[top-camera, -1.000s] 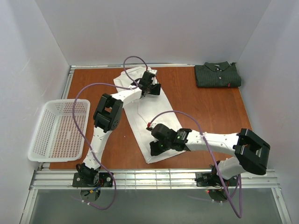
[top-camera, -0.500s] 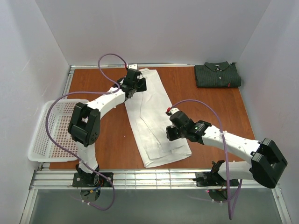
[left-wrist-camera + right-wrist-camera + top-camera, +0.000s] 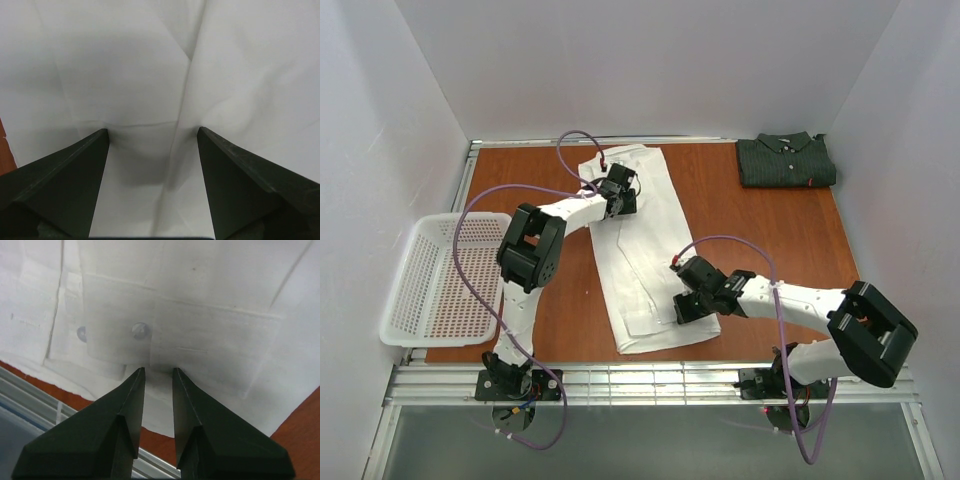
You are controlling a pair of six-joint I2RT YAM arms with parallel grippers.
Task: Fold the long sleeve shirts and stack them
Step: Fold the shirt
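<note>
The white shirt [image 3: 645, 270] lies as a long folded strip down the middle of the table. My left gripper [image 3: 624, 191] is low over its upper part; in the left wrist view it [image 3: 150, 131] is wide open with only smooth white cloth [image 3: 150, 60] between the jaws. My right gripper [image 3: 683, 308] is at the strip's lower right; in the right wrist view it [image 3: 158, 369] has its jaws a narrow gap apart, tips at a buttoned cuff [image 3: 180, 335], nothing pinched. The dark grey-green shirt [image 3: 786, 161] lies folded at the back right.
A white mesh basket [image 3: 445, 280] stands at the table's left edge. The brown table [image 3: 770, 230] is walled in white on three sides. A metal rail [image 3: 650, 380] runs along the near edge, close below the shirt's hem, and shows in the right wrist view [image 3: 25, 390].
My left gripper shifted slightly left to the shirt's upper-left edge, then back over its upper part. My right gripper moved right across the lower shirt, then back down-left; the strip's lower end is about as wide as before.
</note>
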